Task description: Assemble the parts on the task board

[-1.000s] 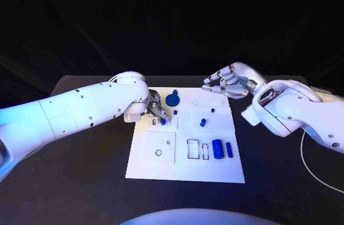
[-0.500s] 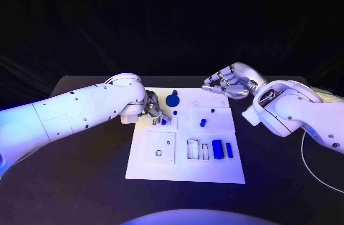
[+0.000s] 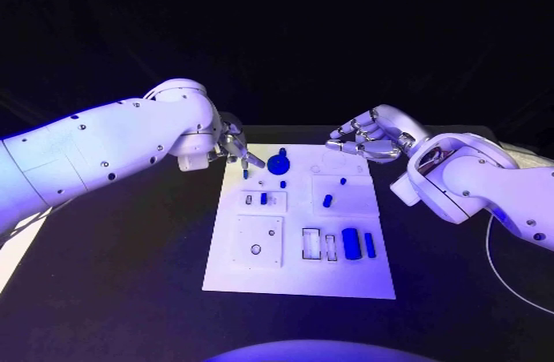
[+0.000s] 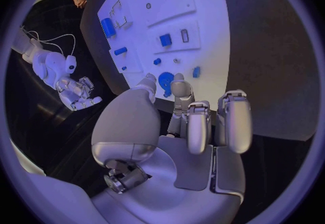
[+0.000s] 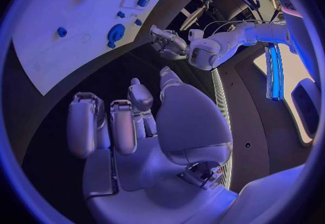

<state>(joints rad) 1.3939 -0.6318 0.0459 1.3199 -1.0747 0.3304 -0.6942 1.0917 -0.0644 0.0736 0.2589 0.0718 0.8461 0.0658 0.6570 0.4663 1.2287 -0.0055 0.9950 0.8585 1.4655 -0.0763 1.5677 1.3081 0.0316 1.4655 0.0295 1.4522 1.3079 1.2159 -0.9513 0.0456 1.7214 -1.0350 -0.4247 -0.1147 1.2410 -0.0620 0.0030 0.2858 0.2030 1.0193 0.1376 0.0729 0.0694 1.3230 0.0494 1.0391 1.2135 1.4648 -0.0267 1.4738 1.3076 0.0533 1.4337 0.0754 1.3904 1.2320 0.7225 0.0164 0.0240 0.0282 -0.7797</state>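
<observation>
The white task board (image 3: 300, 266) is lying between the hands, blue parts (image 3: 350, 242) sitting in its recesses. The left hand (image 3: 234, 148) is hovering at its far corner, possibly pinching a small blue part (image 4: 196, 72); grip unclear. The right hand (image 3: 366, 138) is curling loosely, holding nothing.

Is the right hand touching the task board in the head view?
No, the right hand hangs above the far right corner of the task board, fingers curled on nothing.
</observation>
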